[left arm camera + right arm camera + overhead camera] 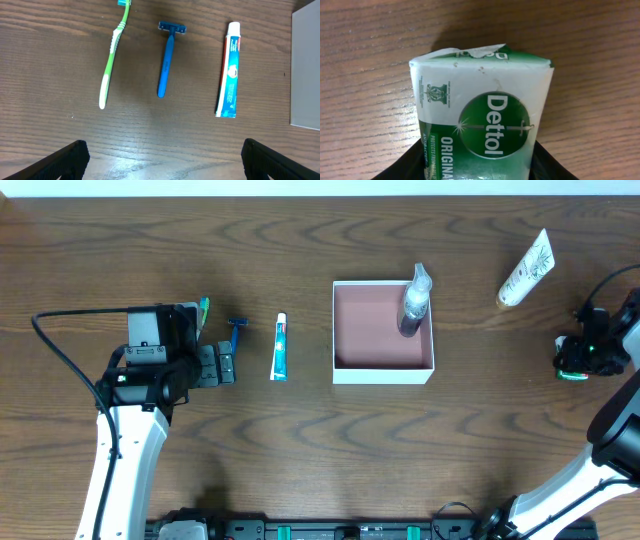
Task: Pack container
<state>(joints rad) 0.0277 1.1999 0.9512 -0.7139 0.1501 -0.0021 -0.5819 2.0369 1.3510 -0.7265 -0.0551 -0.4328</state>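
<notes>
Container (370,330) well apart from L fingers (226,366).

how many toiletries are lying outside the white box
5. Left of the box, in a row: green toothbrush, blue razor, toothpaste. Right of it: a white tube toward the back and a Dettol soap bar at the far right. None seems hidden.

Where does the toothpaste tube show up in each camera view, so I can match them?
Overhead: the toothpaste tube lies left of centre, between the blue razor and the white box.
Left wrist: the tube lies right of centre, cap at the top.
Right wrist: not in it; a green soap packet fills the view.
Shared landmark: the razor lies just left of the tube in the overhead and left wrist views.
</notes>
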